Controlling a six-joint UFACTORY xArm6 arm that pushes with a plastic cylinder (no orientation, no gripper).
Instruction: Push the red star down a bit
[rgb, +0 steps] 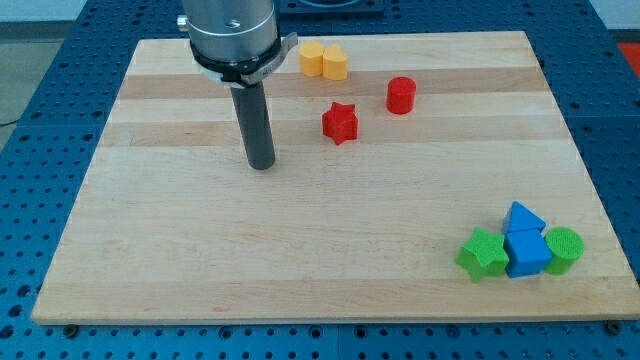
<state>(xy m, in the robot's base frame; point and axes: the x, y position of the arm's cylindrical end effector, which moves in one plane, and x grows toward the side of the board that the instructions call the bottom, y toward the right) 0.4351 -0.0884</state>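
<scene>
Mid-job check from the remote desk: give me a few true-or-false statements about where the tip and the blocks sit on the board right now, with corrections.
1. My tip rests to the view's left of the red star, apart from it. True.
2. The red cylinder touches the red star. False: a gap separates them.
3. The two yellow blocks sit together near the view's top. True.
4. The green star lies alone at the view's bottom left. False: it is at the bottom right, clustered with the blue blocks and green cylinder.
</scene>
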